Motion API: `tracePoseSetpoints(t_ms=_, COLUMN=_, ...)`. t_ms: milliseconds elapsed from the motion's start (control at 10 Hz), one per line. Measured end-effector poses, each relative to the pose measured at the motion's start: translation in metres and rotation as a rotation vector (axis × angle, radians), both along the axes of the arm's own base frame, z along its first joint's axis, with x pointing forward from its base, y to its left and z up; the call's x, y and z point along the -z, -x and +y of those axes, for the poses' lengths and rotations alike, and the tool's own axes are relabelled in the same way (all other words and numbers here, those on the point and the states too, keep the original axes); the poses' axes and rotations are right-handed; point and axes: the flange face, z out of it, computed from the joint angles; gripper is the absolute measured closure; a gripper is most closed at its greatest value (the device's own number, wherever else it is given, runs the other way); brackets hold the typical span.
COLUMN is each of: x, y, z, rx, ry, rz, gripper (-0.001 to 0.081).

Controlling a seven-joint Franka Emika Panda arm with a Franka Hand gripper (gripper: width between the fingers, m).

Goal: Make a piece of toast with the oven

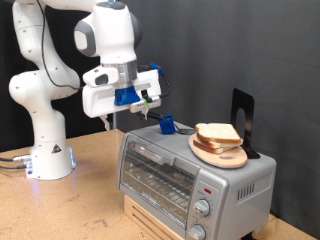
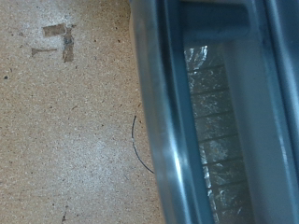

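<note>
Silver oven (image 1: 190,170) — exterior shows end effector (image 1: 146,100); wrist view doesn't.

From my station I see a black backdrop (image 1: 250,40) filling the whole rear of the exterior view, flat and unlit. Below it runs the counter (image 1: 85,205), a pale speckled particle-board surface, brightest toward the exterior view's left. A light wooden block (image 1: 150,222) sits on it near the bottom edge. In the wrist view the same board shows brown tape marks (image 2: 64,39) and a thin dark curved line (image 2: 137,145) lying on its surface.
</note>
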Motion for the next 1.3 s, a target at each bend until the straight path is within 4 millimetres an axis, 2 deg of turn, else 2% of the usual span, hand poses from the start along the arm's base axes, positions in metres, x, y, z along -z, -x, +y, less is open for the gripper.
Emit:
tracePoseSetpoints(t_ms=300, x=0.023, y=0.000, z=-0.001, rx=-0.005, ry=0.036, rz=0.017, gripper=0.0000)
tracePoseSetpoints(t_ms=600, x=0.048, y=0.003, z=-0.010, rx=0.001, ry=0.081, rz=0.024, gripper=0.0000)
tracePoseSetpoints(t_ms=1300, x=0.056, y=0.004, z=-0.049, rx=0.050, ry=0.125, rz=0.038, gripper=0.0000)
